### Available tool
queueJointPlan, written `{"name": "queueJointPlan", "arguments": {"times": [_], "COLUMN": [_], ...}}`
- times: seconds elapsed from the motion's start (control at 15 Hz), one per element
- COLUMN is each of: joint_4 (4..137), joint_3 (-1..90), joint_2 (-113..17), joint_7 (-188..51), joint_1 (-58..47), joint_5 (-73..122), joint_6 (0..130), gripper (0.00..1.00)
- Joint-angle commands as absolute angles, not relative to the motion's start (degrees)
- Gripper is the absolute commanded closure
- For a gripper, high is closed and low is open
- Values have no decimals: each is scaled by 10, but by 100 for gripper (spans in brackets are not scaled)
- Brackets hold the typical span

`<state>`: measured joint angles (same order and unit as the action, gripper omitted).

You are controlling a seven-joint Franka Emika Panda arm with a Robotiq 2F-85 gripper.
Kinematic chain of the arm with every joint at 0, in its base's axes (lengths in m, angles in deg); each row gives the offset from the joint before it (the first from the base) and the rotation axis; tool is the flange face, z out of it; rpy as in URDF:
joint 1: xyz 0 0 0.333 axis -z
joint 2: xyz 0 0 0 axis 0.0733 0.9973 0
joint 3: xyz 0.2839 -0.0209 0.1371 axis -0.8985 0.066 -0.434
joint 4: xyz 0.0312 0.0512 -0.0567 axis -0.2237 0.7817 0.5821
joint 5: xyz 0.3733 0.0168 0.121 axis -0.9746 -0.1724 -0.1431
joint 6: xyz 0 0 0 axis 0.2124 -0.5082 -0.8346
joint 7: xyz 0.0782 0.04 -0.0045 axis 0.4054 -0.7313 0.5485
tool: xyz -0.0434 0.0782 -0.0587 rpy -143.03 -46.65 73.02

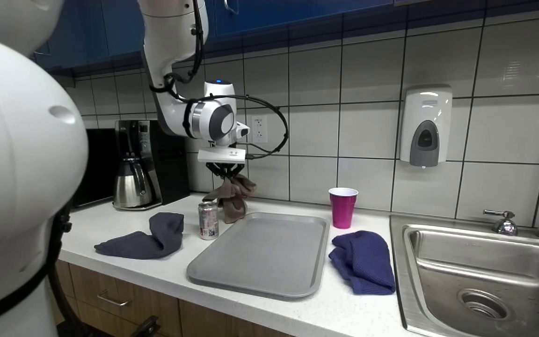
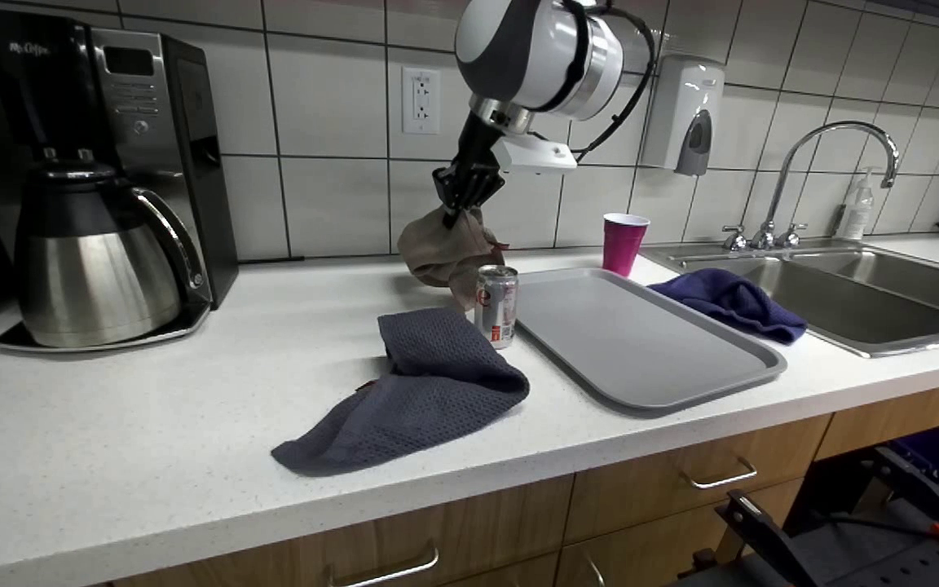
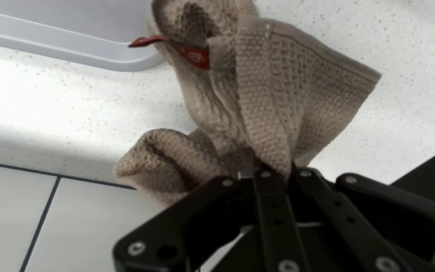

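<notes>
Wrist view, pincer (image 3: 285, 175) pinched narrowly on tan cloth (image 3: 261, 96), its bulk spilling beyond, contact partly obscured.

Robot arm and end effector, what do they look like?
The arm is rounded and white, with a dark grey joint cap, a silver band and a small blue light. A black cable is strapped along it and loops out beside a slim white bar. The end effector is black, with jointed bars and silvery screws.
</notes>
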<state>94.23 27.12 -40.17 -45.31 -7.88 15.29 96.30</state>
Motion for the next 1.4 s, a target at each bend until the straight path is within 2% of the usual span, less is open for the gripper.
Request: {"name": "queueJointPlan", "arguments": {"times": [0.0, 0.4, 0.47, 0.6, 1.13, 1.33], "joint_4": [924, 917, 917, 917, 923, 931], "joint_3": [278, 288, 290, 293, 298, 296], "joint_2": [-390, -380, -380, -380, -382, -387], "joint_7": [-488, -516, -521, -529, -529, -524], "joint_1": [-94, -118, -121, -125, -115, -105], "joint_5": [181, 205, 208, 213, 208, 204], "joint_6": [971, 966, 965, 966, 969, 971], "gripper": [99, 99, 69, 61, 2, 0]}}
